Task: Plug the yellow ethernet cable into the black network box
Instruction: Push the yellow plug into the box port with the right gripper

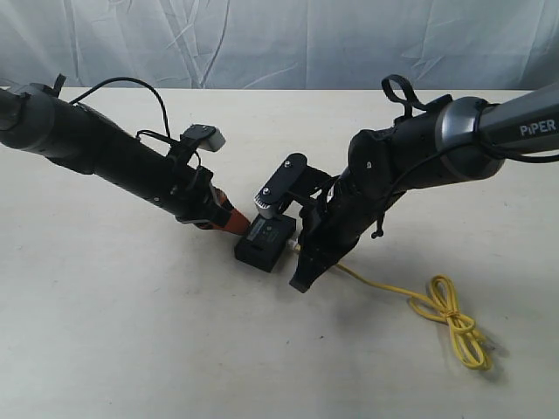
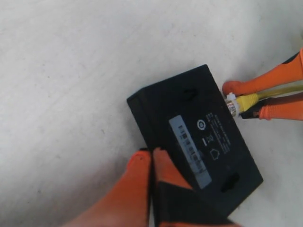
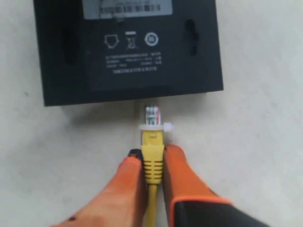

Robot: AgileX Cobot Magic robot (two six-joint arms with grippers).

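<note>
**Operator:** What have my claws got?

**Spotter:** Your right claw [image 3: 153, 155] is pinching the yellow ethernet cable [image 3: 152, 142] on its moulded boot, right behind the clear plug [image 3: 152, 115]. Your left claw [image 2: 150, 157] is pressed together with nothing in it. Its tips rest against the long side of the black network box [image 2: 189, 113].

**Operator:** And the plug?

**Spotter:** It's aimed at the box's side wall, tip right at it, not seated. I can't see the port itself. The box lies flat on the bench [image 3: 265, 142] with its label up. The rest of the cable trails away to a tied loop [image 1: 450, 316], well apart.

**Operator:** How will it handle?

**Spotter:** I'd judge the box light and slick, so it will slide unless you brace it. The cord is limp and only the boot is stiff enough to push by. Grip there, not further back. The plug is thin plastic and probably fragile, so drive it in straight, not skewed.
</note>
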